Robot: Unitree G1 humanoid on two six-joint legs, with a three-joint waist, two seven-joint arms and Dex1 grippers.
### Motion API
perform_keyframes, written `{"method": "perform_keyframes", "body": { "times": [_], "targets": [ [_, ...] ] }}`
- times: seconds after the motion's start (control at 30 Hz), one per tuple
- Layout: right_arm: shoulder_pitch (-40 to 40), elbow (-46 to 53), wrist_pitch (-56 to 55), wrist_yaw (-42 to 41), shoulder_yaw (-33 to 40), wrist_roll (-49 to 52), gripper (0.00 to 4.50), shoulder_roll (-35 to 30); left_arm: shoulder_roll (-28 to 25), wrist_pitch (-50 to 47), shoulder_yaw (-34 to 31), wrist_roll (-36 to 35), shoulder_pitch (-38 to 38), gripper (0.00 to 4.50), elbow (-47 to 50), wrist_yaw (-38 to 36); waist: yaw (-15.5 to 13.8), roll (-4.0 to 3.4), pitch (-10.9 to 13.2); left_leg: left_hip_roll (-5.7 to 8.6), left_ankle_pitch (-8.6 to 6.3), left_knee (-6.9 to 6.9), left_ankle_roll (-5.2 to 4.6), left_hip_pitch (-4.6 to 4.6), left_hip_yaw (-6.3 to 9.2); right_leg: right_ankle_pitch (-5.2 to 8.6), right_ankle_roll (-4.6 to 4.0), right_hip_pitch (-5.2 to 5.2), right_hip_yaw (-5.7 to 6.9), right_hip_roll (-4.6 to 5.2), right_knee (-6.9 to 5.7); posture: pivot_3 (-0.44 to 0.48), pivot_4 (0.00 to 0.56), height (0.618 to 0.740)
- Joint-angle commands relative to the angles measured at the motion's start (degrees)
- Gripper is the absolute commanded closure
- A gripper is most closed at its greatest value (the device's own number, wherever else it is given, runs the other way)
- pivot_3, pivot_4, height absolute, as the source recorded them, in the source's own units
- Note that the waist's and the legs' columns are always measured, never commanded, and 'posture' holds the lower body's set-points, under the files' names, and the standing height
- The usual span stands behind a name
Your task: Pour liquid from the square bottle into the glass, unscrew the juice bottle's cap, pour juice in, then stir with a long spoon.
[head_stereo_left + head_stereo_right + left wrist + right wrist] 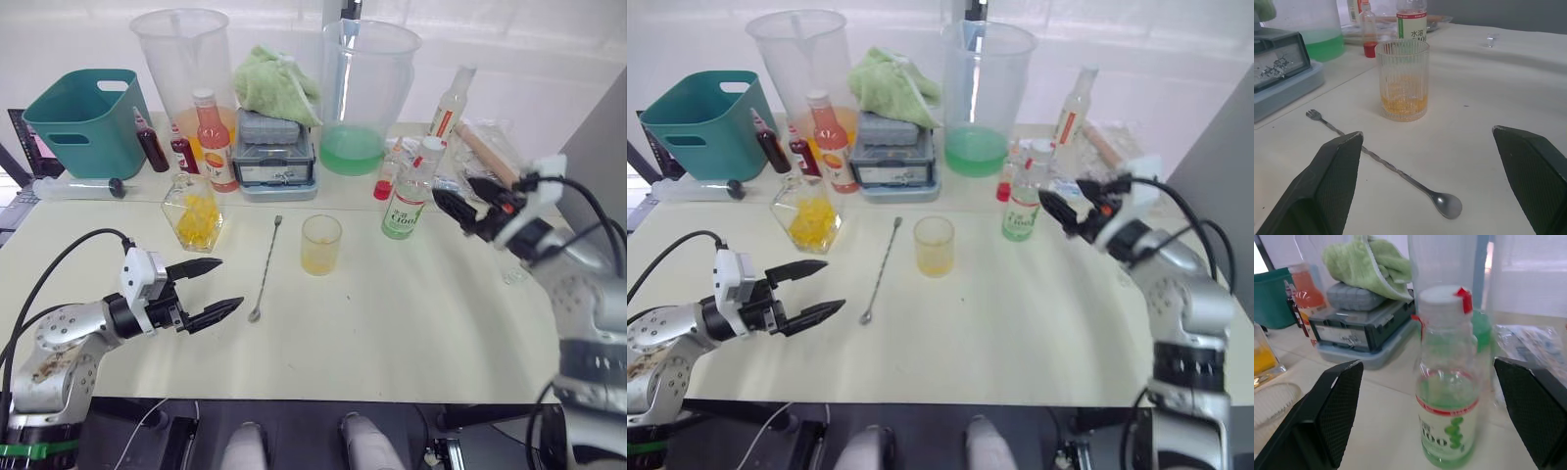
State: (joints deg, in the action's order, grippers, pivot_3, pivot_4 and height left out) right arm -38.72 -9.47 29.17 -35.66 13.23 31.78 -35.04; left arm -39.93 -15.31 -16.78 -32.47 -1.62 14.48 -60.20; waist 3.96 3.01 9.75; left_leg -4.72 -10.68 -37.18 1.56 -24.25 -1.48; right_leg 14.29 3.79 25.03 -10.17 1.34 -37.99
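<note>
Glass (pixel 321 244): ribbed, clear, a shallow layer of yellow-orange liquid at the bottom; stands at centre of the head view on the table (pixel 392 323). Spoon (pixel 265 269): thin twisted silver shaft, lies flat just left of the glass, bowl toward the near edge. Square bottle (pixel 195 212): upper left of centre, yellow contents. Juice bottle (pixel 410 191): right of the glass, green-and-white label, pale liquid; cap (pixel 1442 300) white and on, a red tab sticking up beside it.

Left gripper (pixel 208 289): lower left, fingers spread, holding nothing, pointed toward the spoon. Right gripper (pixel 453 206): right of frame, just beside the juice bottle, fingers apart, not touching it.

Label text partly hidden behind the glass in the left wrist view. Small clear object at the table's right edge too faint to identify.

Surface: pale cream tabletop; white wall behind.
</note>
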Motion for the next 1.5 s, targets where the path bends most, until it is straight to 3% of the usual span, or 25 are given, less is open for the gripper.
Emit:
{"method": "perform_keyframes", "body": {
  "times": [0.03,0.67,0.7,0.93,1.0,1.23,1.5],
  "targets": [
    [-4.04,-7.27,-5.02,-2.89,-0.87,-3.38,0.00,-0.25,-0.06,-0.25,-1.83,-1.41,0.38,0.02,3.04,1.86,-0.15,0.00,0.00,0.00,0.00,0.00,0.00,-0.03,0.00,0.00,0.00,0.00,0.02,0.02,0.00,0.000,0.150,0.707],
    [-24.60,-44.10,-24.71,-11.55,-3.82,-14.56,0.00,4.65,-0.76,-1.15,-4.91,-3.16,4.50,0.02,6.35,3.66,1.66,-0.09,0.06,0.01,0.00,0.15,0.00,-0.03,0.03,0.03,-0.06,0.05,0.06,0.03,-0.01,0.000,0.150,0.707],
    [-25.38,-45.28,-25.28,-11.91,-3.59,-14.60,0.54,4.76,-0.75,-1.05,-4.93,-3.07,4.54,0.00,6.29,3.66,1.80,-0.09,0.06,0.01,0.00,0.16,0.00,-0.03,0.03,0.04,-0.06,0.05,0.06,0.03,-0.01,0.000,0.150,0.707],
    [-27.85,-50.55,-27.88,-13.56,-3.74,-16.34,2.84,5.19,-0.78,-0.43,-4.37,-2.18,3.75,0.00,5.14,3.64,1.89,-0.10,0.07,0.01,0.00,0.22,0.00,-0.02,0.05,0.05,-0.09,0.05,0.09,0.03,-0.01,0.000,0.150,0.707],
    [-28.29,-51.10,-28.20,-13.81,-3.57,-16.49,2.97,5.20,-0.75,-0.25,-4.03,-1.87,3.31,0.00,4.76,3.56,1.90,-0.10,0.07,0.01,0.00,0.22,0.00,-0.01,0.06,0.05,-0.09,0.04,0.09,0.03,-0.02,0.000,0.150,0.707],
    [-28.03,-45.92,-25.24,-18.62,-2.64,-14.98,2.97,3.27,-1.12,0.48,-2.94,-1.21,1.74,0.00,3.05,2.21,2.07,-0.21,0.14,0.01,0.00,0.22,0.00,-0.02,0.07,0.06,-0.09,0.05,0.09,0.03,-0.01,0.000,0.150,0.707],
    [-18.45,-15.03,-5.24,-30.63,-2.43,-6.24,2.97,-4.39,-2.48,0.73,-0.18,-1.10,-2.23,0.00,-1.01,-1.87,1.54,-0.51,0.31,0.03,0.00,0.28,0.01,-0.10,0.13,0.09,-0.07,0.12,0.16,0.05,-0.03,0.000,0.150,0.707]
  ]
}}
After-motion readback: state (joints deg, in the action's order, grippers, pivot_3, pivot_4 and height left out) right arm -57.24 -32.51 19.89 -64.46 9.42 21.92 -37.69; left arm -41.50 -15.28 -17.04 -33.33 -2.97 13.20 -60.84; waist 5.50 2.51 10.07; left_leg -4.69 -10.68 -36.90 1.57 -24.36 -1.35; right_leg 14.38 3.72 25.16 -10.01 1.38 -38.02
